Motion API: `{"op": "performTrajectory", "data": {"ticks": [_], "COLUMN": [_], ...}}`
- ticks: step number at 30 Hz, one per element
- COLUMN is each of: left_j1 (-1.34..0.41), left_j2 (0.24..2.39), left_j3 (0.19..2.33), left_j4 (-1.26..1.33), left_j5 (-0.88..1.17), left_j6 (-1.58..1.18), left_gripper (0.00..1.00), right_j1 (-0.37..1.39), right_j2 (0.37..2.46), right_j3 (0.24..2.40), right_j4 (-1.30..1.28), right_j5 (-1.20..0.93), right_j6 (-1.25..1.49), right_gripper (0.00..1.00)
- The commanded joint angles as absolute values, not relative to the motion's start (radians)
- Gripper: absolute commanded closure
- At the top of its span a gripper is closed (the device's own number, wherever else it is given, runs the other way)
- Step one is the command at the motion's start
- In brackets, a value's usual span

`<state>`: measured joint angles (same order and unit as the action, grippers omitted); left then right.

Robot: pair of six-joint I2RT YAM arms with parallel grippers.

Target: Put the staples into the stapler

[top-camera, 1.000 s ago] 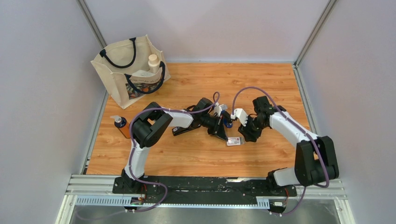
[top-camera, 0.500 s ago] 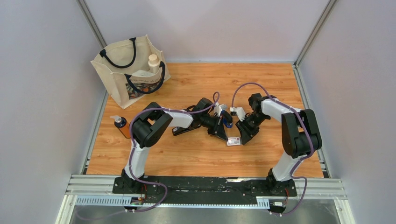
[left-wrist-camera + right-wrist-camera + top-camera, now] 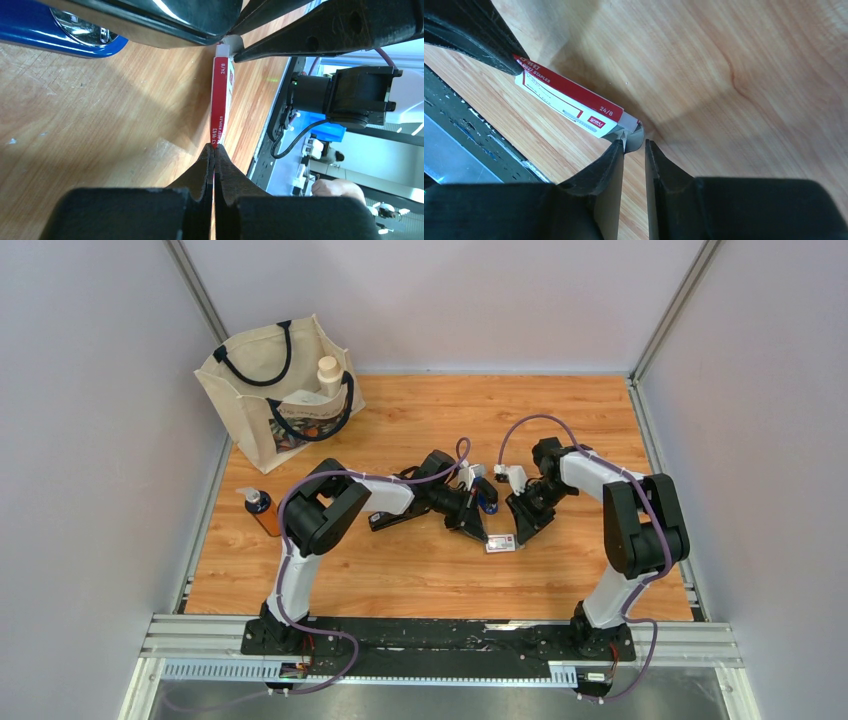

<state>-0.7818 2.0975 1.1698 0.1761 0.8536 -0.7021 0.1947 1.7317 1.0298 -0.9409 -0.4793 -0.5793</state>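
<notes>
**Nearest.** Staples box (image 3: 502,543), red/white, lies on table (image 3: 420,585) in front of both arms, between the two tool tips. No loose strip seen. Contents presumably inside; box looks already open at R end.

**L gripper** (image 3: 214,150): jaws pressed almost together on one end of box, which appears pinched edge-on. Hold is at the extreme tips only.
- Risk: box pivots or slips out if pulled from the other end.
- Risk: thin card may crush.

**R gripper** (image 3: 634,145): jaws slightly parted, nothing grasped. Grey end piece of box (flap or inner tray, cannot tell which) sits right at the gap, touching one finger. Judged step: close on that end and draw inner part out.
- Risk (a): bite takes outer sleeve as well as grey piece, so nothing slides.
- Risk (b): fingertip shoves box away instead of catching it, since L hold is marginal.
- Risk (c): inner part comes out abruptly and strips scatter or snap on the wood.

**Behind.** Stapler (image 3: 45,34), blue body w/ chrome part (ID is a judgement), just beside L wrist and near box. Cannot tell if its magazine is open.
- Risk: L arm knocks it when box is shifted.

**Further.** Orange pump bottle (image 3: 262,512) at left edge and tote bag (image 3: 275,400) in far left corner. Both well apart from the work; no interference expected.
</notes>
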Motion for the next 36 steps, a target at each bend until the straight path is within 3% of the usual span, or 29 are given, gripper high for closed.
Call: {"op": "performTrajectory", "data": {"ticks": [1, 7, 36], "left_j1": [-0.778, -0.778, -0.765], "left_j2": [2.111, 2.109, 2.106], "left_j3": [1.166, 1.166, 1.160], "left_j4": [0.206, 0.204, 0.202], "left_j5": [0.854, 0.856, 0.851], "left_j6": [-0.709, -0.709, -0.707], "left_gripper": [1.00, 1.00, 1.00], "right_j1": [0.193, 0.196, 0.075], "right_j2": [1.732, 1.744, 1.684], "right_j3": [1.034, 1.037, 0.989], "right_j4": [-0.904, -0.897, -0.808], "right_j5": [-0.469, -0.425, -0.311], "right_j6": [-0.540, -0.522, -0.494], "right_gripper": [0.77, 1.00, 1.00]}}
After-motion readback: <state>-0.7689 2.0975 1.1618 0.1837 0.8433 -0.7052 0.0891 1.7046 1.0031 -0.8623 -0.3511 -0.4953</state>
